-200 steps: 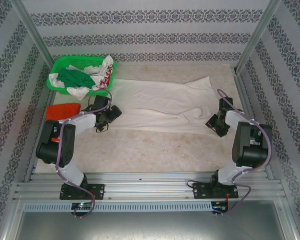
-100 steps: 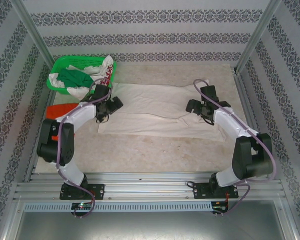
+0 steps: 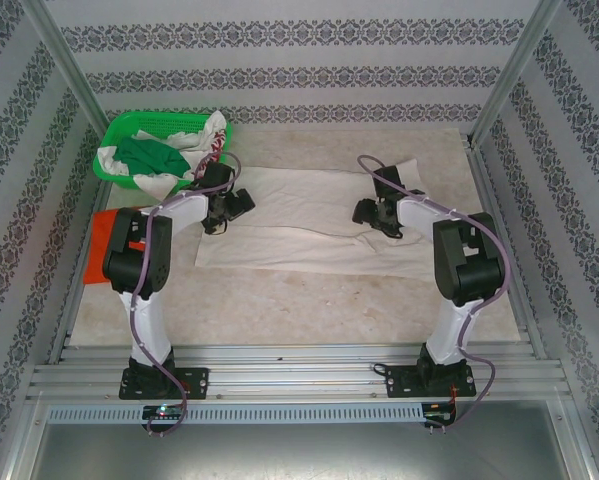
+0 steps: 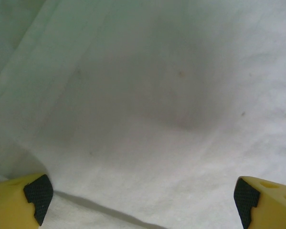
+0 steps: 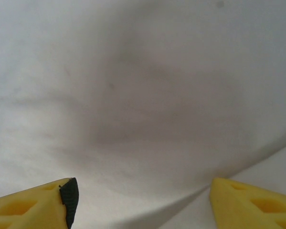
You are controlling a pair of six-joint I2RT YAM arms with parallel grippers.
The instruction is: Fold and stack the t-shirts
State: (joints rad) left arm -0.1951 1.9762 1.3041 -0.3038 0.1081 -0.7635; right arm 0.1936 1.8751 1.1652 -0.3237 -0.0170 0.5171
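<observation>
Two arms are at work over the mottled beige table [image 3: 299, 300], which I read as hard and matte. Across its centre lies the cream-white t-shirt [image 3: 299, 215], a long, soft, flat sheet with one crease running along its length and a rumpled corner toward 3 o'clock. At 10 o'clock sits the green mesh basket [image 3: 129, 120], rigid plastic, heaped with loose green and white clothes. At 9 o'clock, near the table's edge and partly behind my left arm, the orange-red t-shirt [image 3: 101, 235] rests as a small flat patch. I judge the step in hand to be the first fold of the cream shirt, with no stacking begun. My left gripper [image 3: 231, 205] hovers over the shirt's 9 o'clock end, jaws spread wide with nothing between them. My right gripper [image 3: 371, 212] hangs over the 3 o'clock part, jaws also apart and empty. Through both wrist cameras I see plain, finely woven cloth, shadowed and faintly wrinkled, and a raised fold line near my right fingers. The yellow fingertips carry small black textured pads [image 4: 37, 195]. Next, I reckon, both grippers must drop, pinch one layer at matching edges, and lift together, since limp cloth sags and drags unevenly.
</observation>
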